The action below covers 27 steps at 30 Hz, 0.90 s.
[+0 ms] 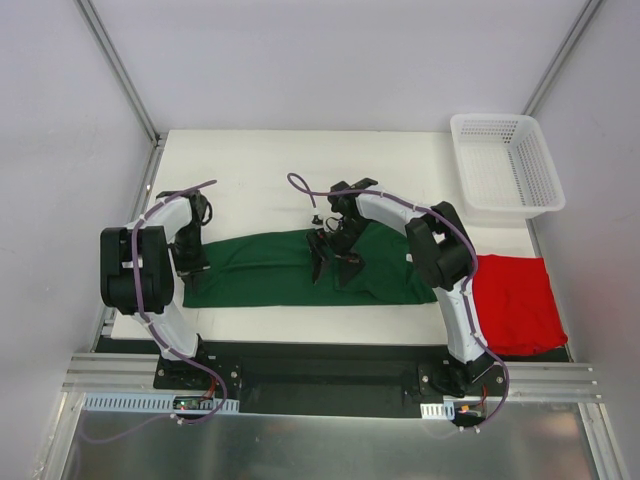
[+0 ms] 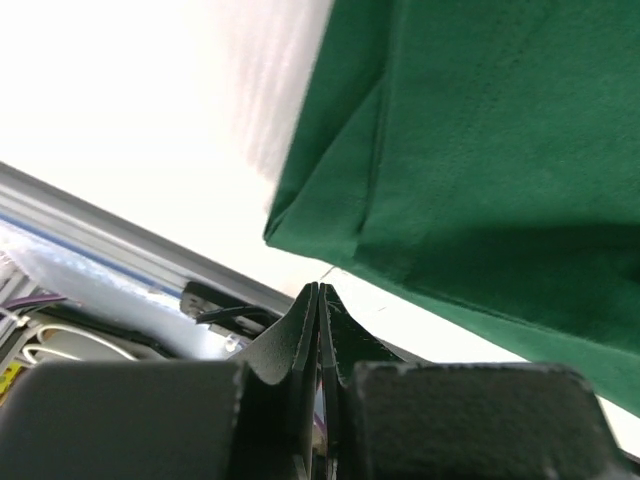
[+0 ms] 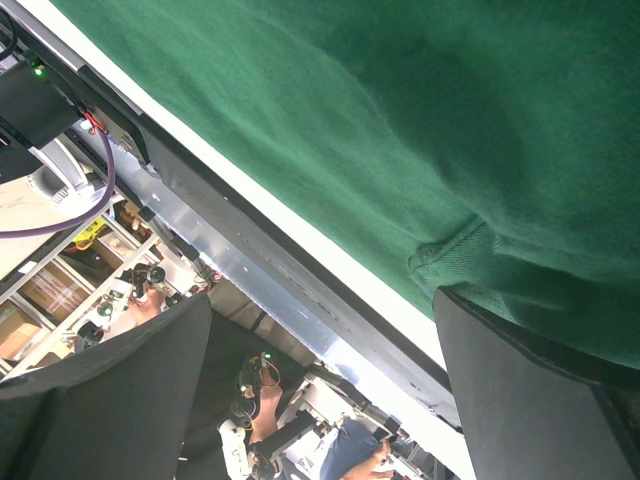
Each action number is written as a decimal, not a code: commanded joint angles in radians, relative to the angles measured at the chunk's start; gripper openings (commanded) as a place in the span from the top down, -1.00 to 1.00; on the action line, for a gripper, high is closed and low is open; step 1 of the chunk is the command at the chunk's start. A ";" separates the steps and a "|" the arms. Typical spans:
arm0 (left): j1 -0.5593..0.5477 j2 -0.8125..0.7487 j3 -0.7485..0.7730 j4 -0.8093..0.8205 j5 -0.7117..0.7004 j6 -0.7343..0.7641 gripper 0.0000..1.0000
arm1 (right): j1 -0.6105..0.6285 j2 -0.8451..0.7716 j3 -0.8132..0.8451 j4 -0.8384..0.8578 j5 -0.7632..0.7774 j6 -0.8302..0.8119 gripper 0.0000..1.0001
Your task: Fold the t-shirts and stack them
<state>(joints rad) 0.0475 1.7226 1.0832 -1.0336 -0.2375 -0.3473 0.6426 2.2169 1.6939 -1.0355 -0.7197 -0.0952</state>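
A dark green t-shirt (image 1: 290,270) lies as a long folded band across the middle of the white table. In the left wrist view its folded left corner (image 2: 330,225) sits just ahead of my left gripper (image 2: 320,292), whose jaws are pressed together with nothing between them. From above, the left gripper (image 1: 194,266) is at the shirt's left end. My right gripper (image 1: 336,266) hovers over the shirt's middle. In its wrist view the right gripper (image 3: 322,300) is open, fingers wide apart, with a green hem (image 3: 455,255) near the right finger (image 3: 530,400). A folded red t-shirt (image 1: 515,300) lies at the right.
A white mesh basket (image 1: 505,165) stands at the back right corner. The table's near edge and the metal rail (image 1: 330,380) run just below the green shirt. Grey walls close in the left and right sides.
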 commanded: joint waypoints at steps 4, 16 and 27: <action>0.009 -0.041 0.049 -0.072 -0.042 0.005 0.64 | -0.006 -0.046 0.006 -0.028 -0.030 -0.020 -0.92; -0.008 -0.006 0.038 -0.017 0.046 0.053 -0.99 | -0.011 -0.046 -0.019 -0.021 -0.038 -0.026 -0.92; -0.173 -0.031 0.034 -0.039 -0.048 0.085 -0.99 | -0.012 -0.033 -0.014 -0.018 -0.047 -0.026 -0.92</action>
<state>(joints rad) -0.0814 1.7145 1.1095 -1.0374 -0.2298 -0.2901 0.6353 2.2169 1.6760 -1.0340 -0.7414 -0.0986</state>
